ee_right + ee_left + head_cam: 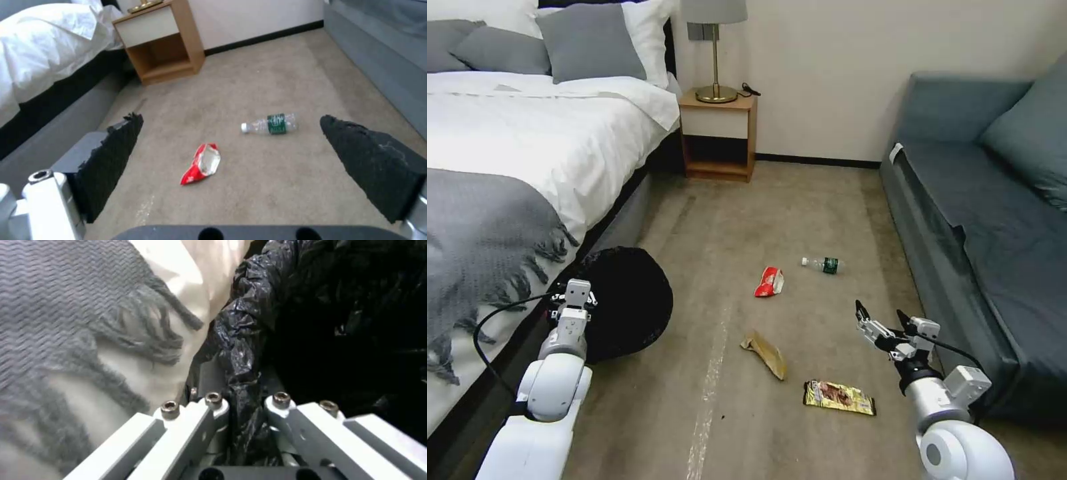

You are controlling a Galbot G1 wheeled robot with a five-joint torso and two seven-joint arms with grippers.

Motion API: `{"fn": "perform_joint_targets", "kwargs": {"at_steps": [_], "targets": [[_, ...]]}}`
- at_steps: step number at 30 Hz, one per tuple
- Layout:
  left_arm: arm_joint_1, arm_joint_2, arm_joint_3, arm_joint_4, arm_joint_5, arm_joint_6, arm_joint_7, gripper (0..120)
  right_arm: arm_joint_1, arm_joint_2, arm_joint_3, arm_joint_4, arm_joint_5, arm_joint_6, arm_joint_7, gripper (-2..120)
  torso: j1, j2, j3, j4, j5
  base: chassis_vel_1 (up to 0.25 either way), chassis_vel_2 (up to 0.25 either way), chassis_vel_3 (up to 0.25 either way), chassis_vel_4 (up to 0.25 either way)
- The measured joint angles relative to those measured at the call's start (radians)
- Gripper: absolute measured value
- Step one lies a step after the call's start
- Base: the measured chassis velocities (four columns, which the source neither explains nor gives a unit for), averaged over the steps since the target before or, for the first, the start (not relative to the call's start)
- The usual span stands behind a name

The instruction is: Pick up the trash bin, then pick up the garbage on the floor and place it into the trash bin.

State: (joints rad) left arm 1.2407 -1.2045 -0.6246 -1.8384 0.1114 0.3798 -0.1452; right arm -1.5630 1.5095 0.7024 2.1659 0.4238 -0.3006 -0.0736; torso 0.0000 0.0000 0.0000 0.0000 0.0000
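while the left gripper (247, 426) pinches the black bag at the rim of the trash bin (624, 303) beside the bed (527, 153), step 1, picking up the bin, looks in hand. the right gripper (884, 320) hovers above the floor, fingers (111, 160) spread. 4 garbage items lie apart: red-and-white wrapper (770, 282), bottle (824, 265), brown paper (766, 353), gold packet (839, 397). next, the lift needs a firm hold.
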Motion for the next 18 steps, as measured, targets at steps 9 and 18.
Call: {"fn": "perform_joint_targets", "kwargs": {"at_steps": [9,18], "targets": [[0.014,0.002,-0.009,-0.004,0.0,-0.008,0.004,4,-0.013,-0.001,-0.003,0.002,-0.015,-0.002,-0.014,100,0.0,0.0,0.0,0.0,0.0,-0.086,0.085,0.092,-0.085],[0.021,-0.003,-0.007,-0.013,0.002,-0.014,0.008,4,-0.021,0.003,-0.01,-0.003,-0.025,0.003,-0.016,100,0.0,0.0,0.0,0.0,0.0,-0.086,0.088,0.083,-0.085]]}}
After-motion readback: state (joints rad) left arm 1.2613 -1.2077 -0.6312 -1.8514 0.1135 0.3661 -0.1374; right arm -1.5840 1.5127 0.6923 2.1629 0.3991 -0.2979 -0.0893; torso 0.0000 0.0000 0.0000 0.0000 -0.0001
